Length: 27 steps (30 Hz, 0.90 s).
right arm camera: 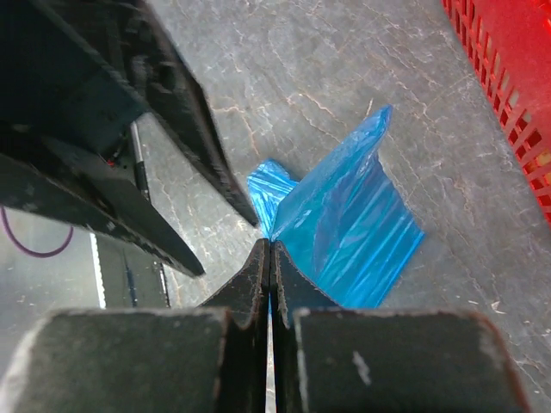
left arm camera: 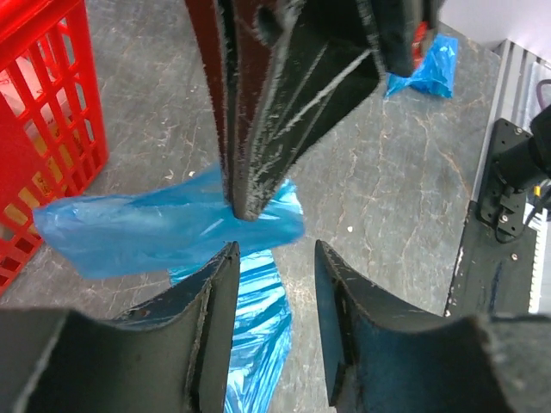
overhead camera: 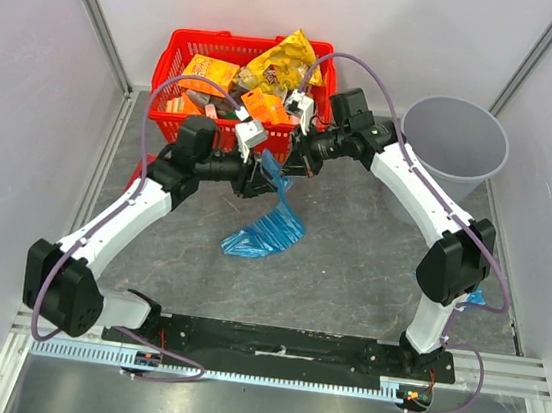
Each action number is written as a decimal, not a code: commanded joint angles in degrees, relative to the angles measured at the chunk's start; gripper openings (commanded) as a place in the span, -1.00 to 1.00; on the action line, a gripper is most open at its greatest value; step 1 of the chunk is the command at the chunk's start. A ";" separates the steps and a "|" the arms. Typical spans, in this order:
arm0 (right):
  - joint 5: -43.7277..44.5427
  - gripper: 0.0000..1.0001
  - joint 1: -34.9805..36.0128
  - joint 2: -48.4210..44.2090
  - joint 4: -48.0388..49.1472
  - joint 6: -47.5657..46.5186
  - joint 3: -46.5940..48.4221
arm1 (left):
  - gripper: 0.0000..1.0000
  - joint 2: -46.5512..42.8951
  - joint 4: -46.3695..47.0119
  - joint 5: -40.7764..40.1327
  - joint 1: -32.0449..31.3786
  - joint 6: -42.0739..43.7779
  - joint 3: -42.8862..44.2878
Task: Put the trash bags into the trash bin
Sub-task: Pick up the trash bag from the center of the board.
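Grey table [overhead camera: 369, 268]; right gripper [right arm camera: 269, 248] clenched on trash bag [right arm camera: 344, 232], seemingly edge; left gripper [left arm camera: 275, 249] spread beside.

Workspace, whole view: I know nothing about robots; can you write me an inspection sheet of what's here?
Surface: grey table.
Job's things: bag lifted at one end, rest on table; second bag by right arm; bin holds no bag.
Clutter: basket of packets.
Claws: left claw open beside bag; right claw shut on bag.
Cables: purple cables, in loose loops.
Surroundings: white walls.
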 commanded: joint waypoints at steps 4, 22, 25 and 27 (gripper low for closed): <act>-7.70 -1.00 -2.81 -1.43 1.83 3.03 2.21 | 0.07 3.26 7.91 -6.04 -2.00 -4.42 2.16; -18.25 -1.00 -4.31 -2.13 4.65 6.72 0.98 | 0.44 7.13 16.44 1.15 -2.35 -2.31 1.20; -18.86 -1.00 -4.31 -2.22 4.82 6.72 0.80 | 0.45 7.22 18.55 3.35 -2.35 -3.62 0.58; -19.21 -1.00 -4.31 -2.22 4.91 6.89 0.54 | 0.39 7.39 20.04 4.76 -2.35 -4.59 0.23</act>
